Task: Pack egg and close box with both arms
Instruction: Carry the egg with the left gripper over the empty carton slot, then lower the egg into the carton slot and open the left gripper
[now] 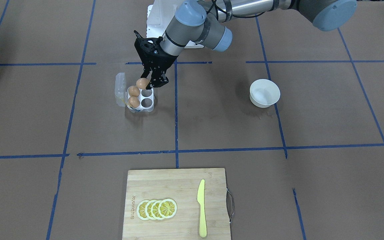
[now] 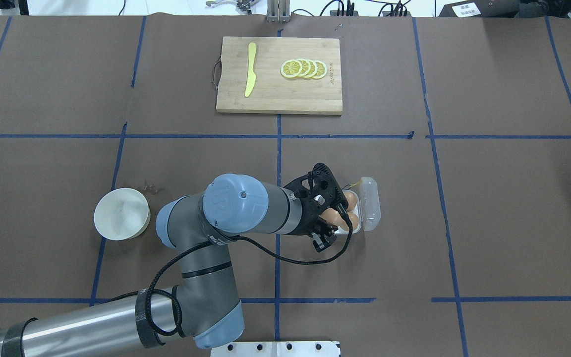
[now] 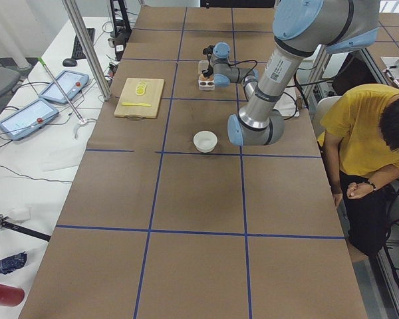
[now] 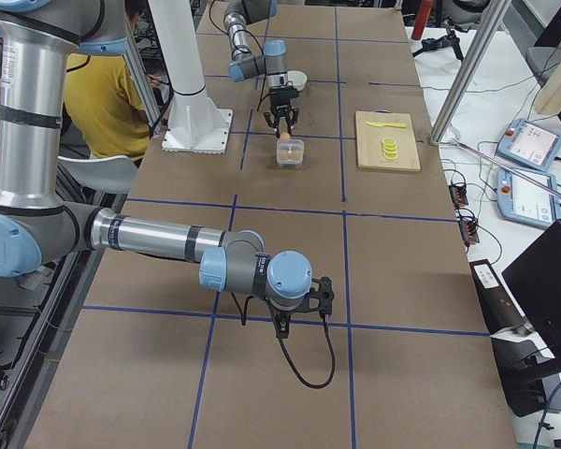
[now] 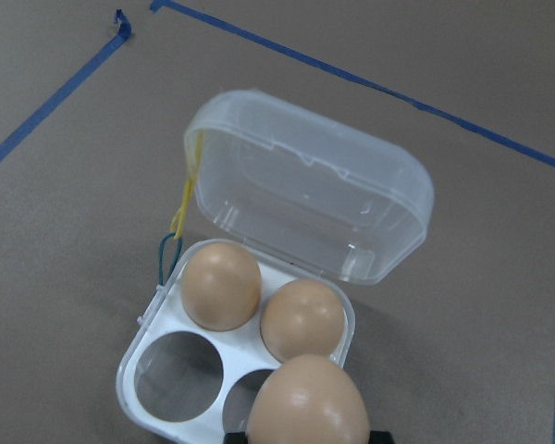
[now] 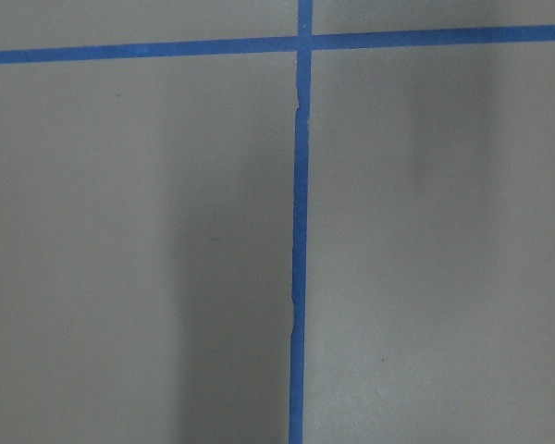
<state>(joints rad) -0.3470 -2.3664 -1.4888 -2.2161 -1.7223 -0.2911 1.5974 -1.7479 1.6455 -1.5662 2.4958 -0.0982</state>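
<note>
My left gripper (image 1: 149,85) is shut on an orange-brown egg (image 1: 141,83) and holds it just above the box (image 1: 147,107). The box is a clear four-cell carton with its lid (image 1: 120,87) open. Two more eggs (image 1: 134,90) (image 1: 133,101) sit in the cells on the lid side. The two cells away from the lid are empty. In the left wrist view the held egg (image 5: 307,402) hangs over an empty cell of the box (image 5: 146,368). My right gripper (image 4: 323,297) is low over bare table far from the box, and it is wide open.
A white bowl (image 1: 264,93) stands on the robot's left side of the table. A wooden cutting board (image 1: 178,186) with lemon slices (image 1: 157,209) and a yellow knife (image 1: 201,208) lies at the far edge. The white pedestal (image 4: 198,112) is at the robot's base.
</note>
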